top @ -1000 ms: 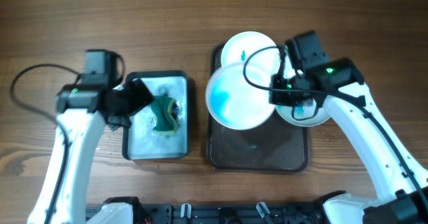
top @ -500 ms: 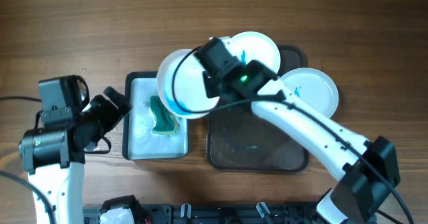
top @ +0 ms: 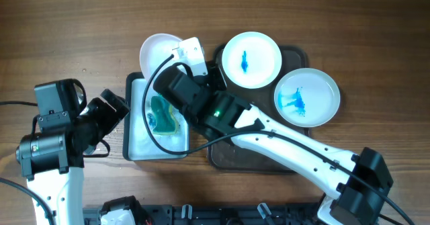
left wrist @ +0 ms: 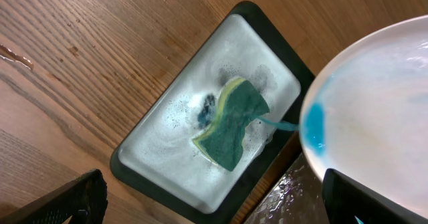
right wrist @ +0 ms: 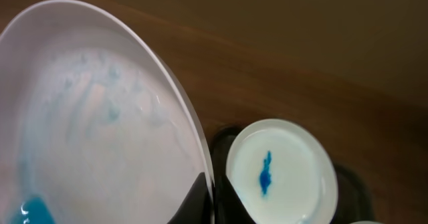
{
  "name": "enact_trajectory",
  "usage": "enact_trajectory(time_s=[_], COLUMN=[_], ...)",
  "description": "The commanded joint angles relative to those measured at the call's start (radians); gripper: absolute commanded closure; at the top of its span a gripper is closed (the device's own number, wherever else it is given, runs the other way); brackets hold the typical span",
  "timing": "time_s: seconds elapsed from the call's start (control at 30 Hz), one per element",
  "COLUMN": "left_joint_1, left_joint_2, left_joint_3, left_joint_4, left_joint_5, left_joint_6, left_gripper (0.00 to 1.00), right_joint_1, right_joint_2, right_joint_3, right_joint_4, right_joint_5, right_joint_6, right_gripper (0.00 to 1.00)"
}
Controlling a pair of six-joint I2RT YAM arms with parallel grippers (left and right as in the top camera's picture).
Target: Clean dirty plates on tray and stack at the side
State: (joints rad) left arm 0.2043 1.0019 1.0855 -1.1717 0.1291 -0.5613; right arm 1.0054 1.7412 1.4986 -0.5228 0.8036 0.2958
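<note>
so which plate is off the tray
The leftmost plate, held tilted at the basin's far end; the other two lie on the tray.

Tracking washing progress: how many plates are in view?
3: held plate over the basin; rear plate and right plate, both blue-stained, on the tray. None seems hidden.

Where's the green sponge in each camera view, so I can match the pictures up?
Overhead: the sponge is left of centre, lying in the soapy tub.
Left wrist: the sponge is near the middle, in the same tub.
Right wrist: not in it.
Shared landmark: the held white plate, upper left of centre overhead, at the right edge in the left wrist view, and filling the left in the right wrist view.
</note>
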Motion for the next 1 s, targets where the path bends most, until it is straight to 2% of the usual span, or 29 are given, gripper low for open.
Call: enact_trajectory(time_s=[0.0, 0.1, 0.27, 0.4, 0.97], left_joint_1=[0.007, 0.007, 0.007, 0.007, 0.007], left_joint_2=[-0.005, -0.005, -0.005, -0.005, -0.005], left_joint_3=[0.003, 0.003, 0.003, 0.003, 0.003], left_joint_4=[0.0, 0.0, 0.0, 0.0, 0.0], left_joint_5=[0.008, 0.008, 0.008, 0.008, 0.008], left_joint_6=[0.008, 0.008, 0.008, 0.008, 0.008], left_gripper=[0.0, 0.0, 0.0, 0.0, 0.0], right_joint_1=[0.021, 0.033, 0.068, 0.078, 0.193], right_joint_2=[-0.017, -0.017, -0.017, -0.017, -0.015], right_joint_3=[0.019, 0.019, 0.019, 0.018, 0.018], right_joint_4=[0.041, 0.071, 0.121, 0.139, 0.295], right_joint_5=[0.092, 0.096, 0.153, 0.177, 0.435], right_joint_6=[-0.127, -0.21, -0.441, -0.547, -0.558], right_gripper=[0.96, 0.96, 0.96, 0.96, 0.96])
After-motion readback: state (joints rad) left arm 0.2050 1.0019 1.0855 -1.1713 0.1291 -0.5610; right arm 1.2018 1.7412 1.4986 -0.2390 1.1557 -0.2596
